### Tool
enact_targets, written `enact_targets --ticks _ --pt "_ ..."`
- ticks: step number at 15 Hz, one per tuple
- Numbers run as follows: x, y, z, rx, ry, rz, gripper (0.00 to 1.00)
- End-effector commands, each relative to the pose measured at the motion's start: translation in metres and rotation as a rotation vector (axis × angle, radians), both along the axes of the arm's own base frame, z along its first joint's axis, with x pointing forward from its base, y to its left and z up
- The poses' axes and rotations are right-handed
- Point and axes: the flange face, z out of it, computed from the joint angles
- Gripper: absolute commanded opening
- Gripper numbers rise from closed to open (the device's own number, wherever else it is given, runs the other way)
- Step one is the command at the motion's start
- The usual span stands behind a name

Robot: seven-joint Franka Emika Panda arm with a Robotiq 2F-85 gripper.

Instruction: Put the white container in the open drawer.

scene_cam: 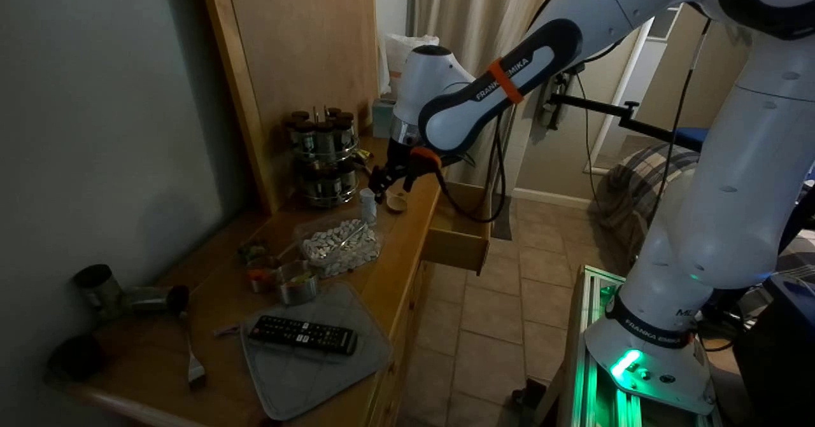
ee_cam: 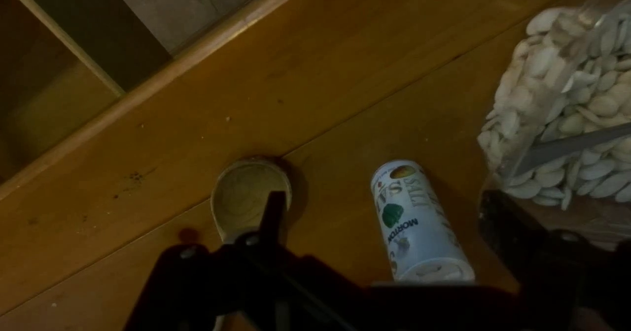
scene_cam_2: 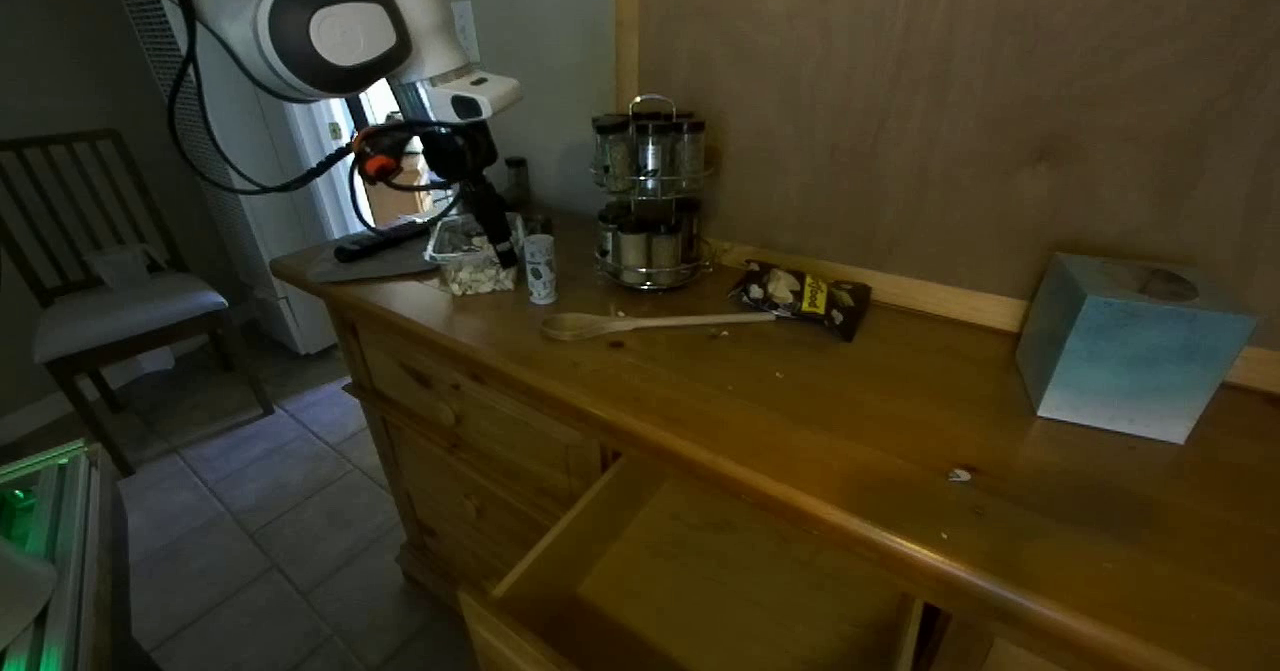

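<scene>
Wooden bench [scene_cam_2: 840, 431] has the white container [ee_cam: 419, 222] upright beside a clear tub [ee_cam: 557, 84], so with fingers [ee_cam: 274, 215] spread I'd center them on it and ease straight in without nudging the tub.

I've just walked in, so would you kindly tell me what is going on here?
A robot arm holds its open tool close to a white container labelled salt, without gripping it yet. The container stands upright on the counter, between a wooden spoon and a clear box of seeds. The drawer is open, and the container is not in it yet.
</scene>
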Motion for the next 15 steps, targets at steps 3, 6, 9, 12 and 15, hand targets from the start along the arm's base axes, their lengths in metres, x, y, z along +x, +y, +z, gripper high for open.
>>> enact_targets --ticks 3,6,9,12,15 --pt "0.025 0.012 -0.008 -0.002 -0.034 -0.035 1.00" --pt "0.035 0.018 -0.007 -0.001 -0.049 -0.050 1.00" --pt "0.044 0.018 -0.007 0.000 -0.057 -0.067 1.00" --pt "0.049 0.016 -0.008 -0.001 -0.064 -0.090 1.00" --pt "0.054 0.015 -0.009 0.007 -0.071 -0.104 0.94"
